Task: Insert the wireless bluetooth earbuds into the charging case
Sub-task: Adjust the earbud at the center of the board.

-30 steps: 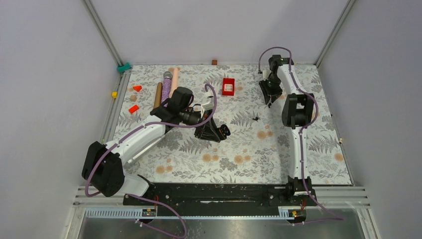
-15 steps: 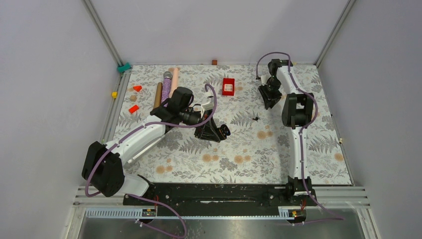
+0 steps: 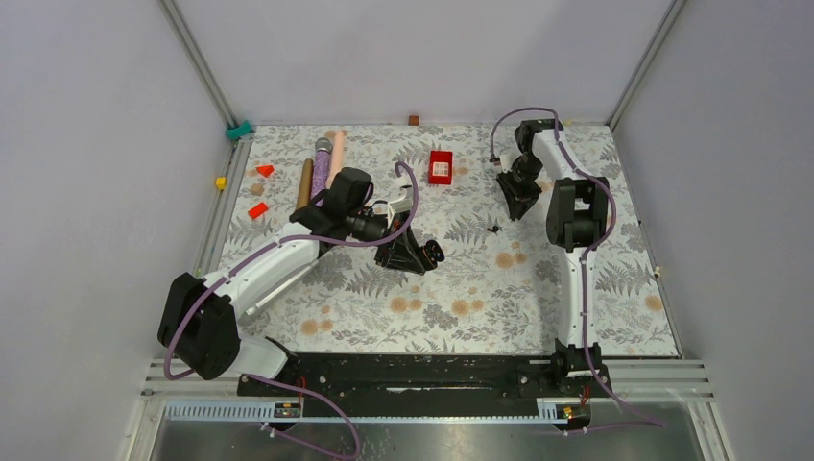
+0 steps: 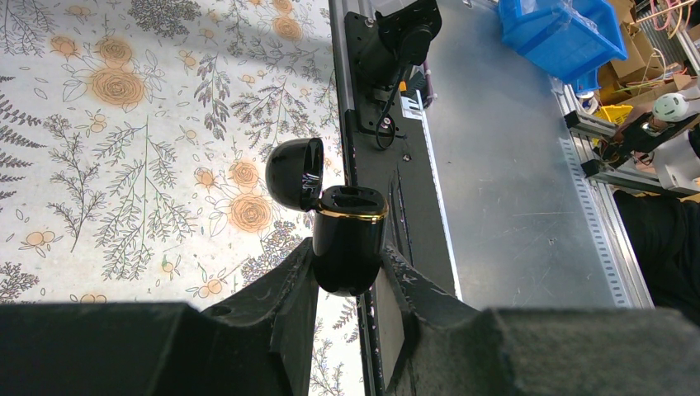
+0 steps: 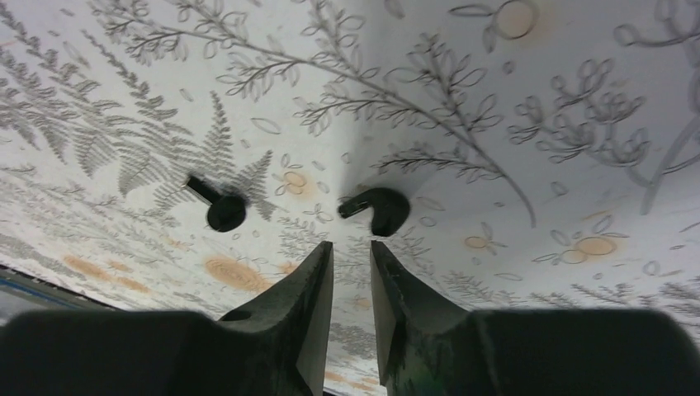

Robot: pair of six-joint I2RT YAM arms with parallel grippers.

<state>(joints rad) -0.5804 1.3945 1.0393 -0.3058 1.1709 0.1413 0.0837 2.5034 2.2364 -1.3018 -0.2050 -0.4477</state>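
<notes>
We see L gripper (image 4: 347, 254) clamped on glossy black charging case (image 4: 350, 221), lid open. R gripper (image 5: 351, 252) nearly together, empty, near two small black earbuds (image 5: 381, 210) on floral desk (image 5: 495, 124).

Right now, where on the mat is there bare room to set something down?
Bare: the near mat between left arm and right arm, and the strip right of it. Crowded: tubes and red blocks far left; charging case and black earbuds mid-mat.

No text, brand or number can be read in any view. The small red box (image 3: 441, 167) toward 12 o'clock on the counter (image 3: 629, 307) carries a white label, but its print is too small to make out.
</notes>
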